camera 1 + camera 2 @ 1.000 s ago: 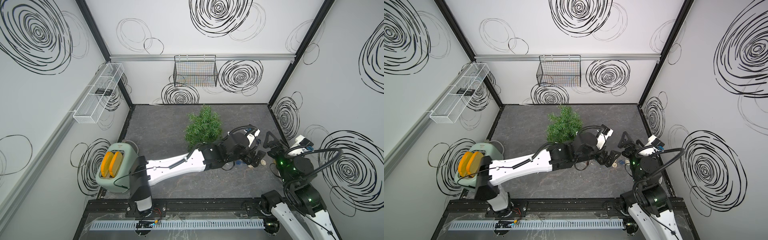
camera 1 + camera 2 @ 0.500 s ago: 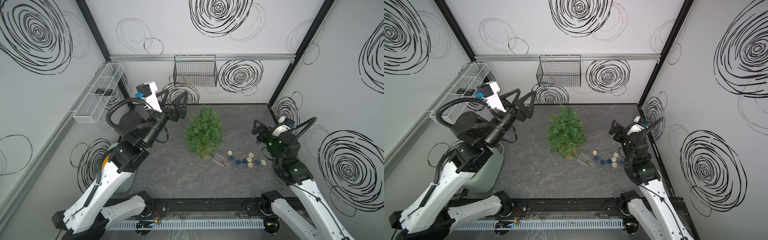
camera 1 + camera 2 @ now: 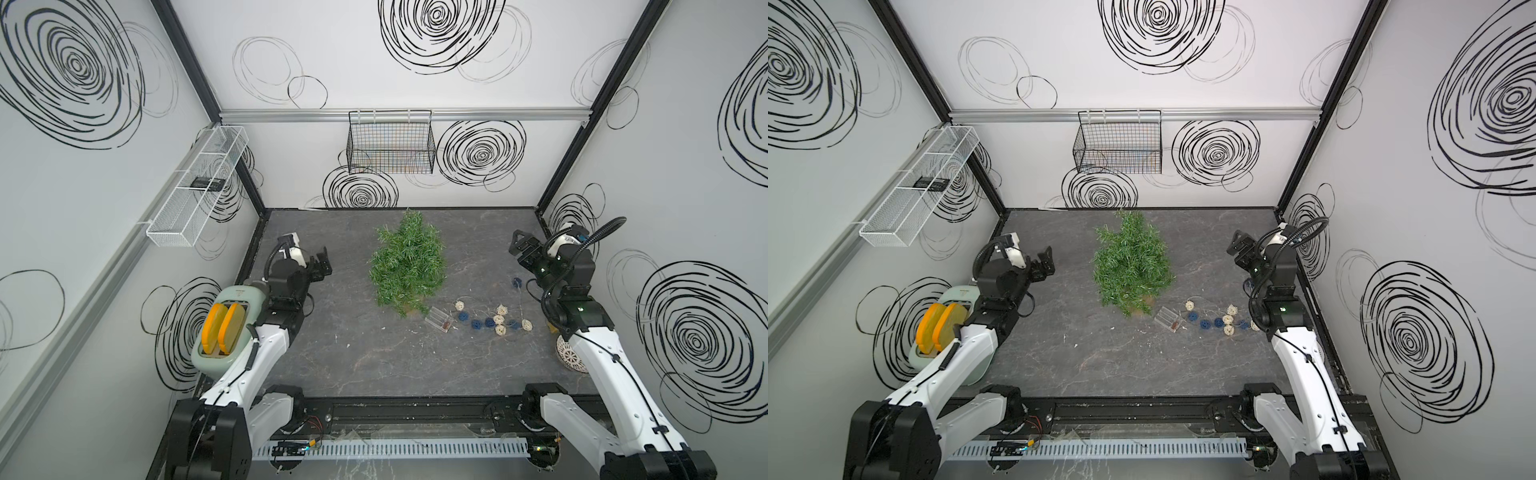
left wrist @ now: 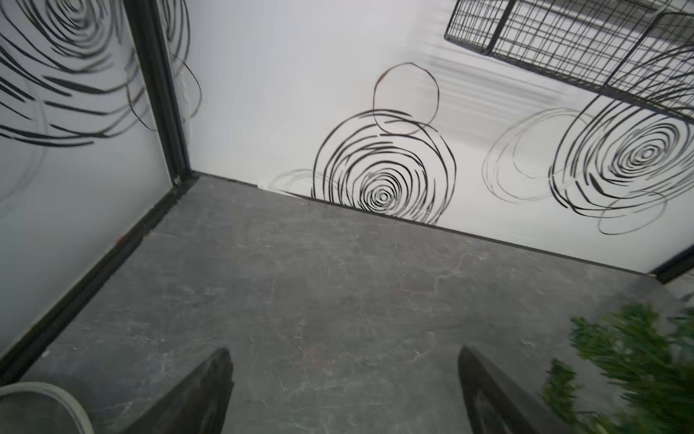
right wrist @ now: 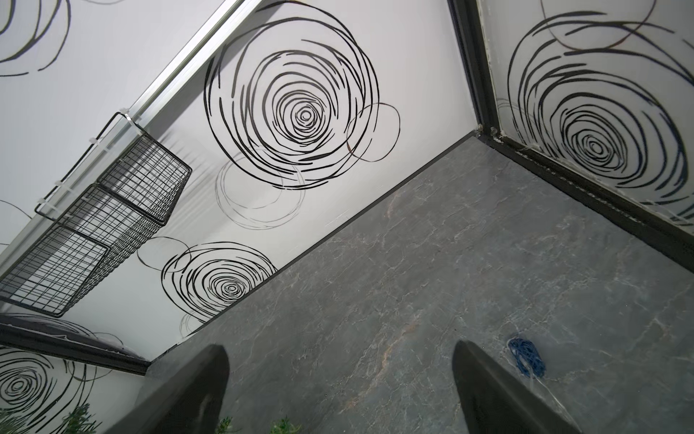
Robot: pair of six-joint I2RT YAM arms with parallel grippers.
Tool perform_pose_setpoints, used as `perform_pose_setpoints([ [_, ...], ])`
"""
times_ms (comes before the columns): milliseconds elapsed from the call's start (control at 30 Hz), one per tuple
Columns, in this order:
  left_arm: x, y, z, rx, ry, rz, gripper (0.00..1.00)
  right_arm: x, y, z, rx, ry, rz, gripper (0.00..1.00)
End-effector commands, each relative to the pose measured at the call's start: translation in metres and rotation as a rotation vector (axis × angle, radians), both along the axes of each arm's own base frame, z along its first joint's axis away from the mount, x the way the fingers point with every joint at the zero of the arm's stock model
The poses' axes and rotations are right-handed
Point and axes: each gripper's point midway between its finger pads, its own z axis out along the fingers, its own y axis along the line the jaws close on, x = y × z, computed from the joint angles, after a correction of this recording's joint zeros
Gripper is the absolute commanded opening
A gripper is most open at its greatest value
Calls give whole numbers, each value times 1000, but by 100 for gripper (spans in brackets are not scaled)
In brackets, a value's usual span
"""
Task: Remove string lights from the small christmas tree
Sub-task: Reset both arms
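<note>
- small christmas tree [image 3: 407, 266] stands upright mid-table. No ball or wire shows in its branches in both top views.
- string lights [image 3: 492, 321] lie in a loose row on the table [image 3: 353, 353], just beside the tree's base on its right-arm side.
- 1 dark blue ball [image 3: 516, 282] sits apart from that row, farther from the tree.
- clear battery box [image 3: 438, 320] lies at the strand end nearest the tree's base.
- left gripper [image 3: 322, 266] has its jaws spread wide and empty, well apart from the tree on its left-arm side. The left wrist view [image 4: 343, 351] shows only bare table between them.
- right gripper [image 3: 519, 245] has its jaws spread wide and empty, well apart from the tree on the opposite side. The right wrist view [image 5: 340, 347] shows the blue ball just beside 1 finger.
- Judgement: removal looks done.
- Handling guess: the strand is light and limp, and the thin wire snags on needles. The woven balls crush easily. Pinch the wire between 2 balls, or take the stiff box.
</note>
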Motion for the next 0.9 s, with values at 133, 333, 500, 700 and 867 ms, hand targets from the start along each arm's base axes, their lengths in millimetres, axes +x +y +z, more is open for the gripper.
perform_pose_setpoints([
  [133, 11, 20, -35, 182, -81, 89, 96, -6, -6, 10, 12, -57, -32, 97],
  [333, 13, 6, -60, 213, -116, 18, 96, -5, -9, 5, 4, -63, -46, 97],
  [500, -4, -1, -62, 206, -173, -38, 96, -2, -16, 3, 11, -51, -92, 97],
  [700, -4, 5, -62, 205, -189, 18, 96, 10, -21, -7, -29, -65, -99, 97],
  [867, -7, 6, -60, 209, -202, 28, 96, 22, -22, -20, -227, -109, -38, 97],
])
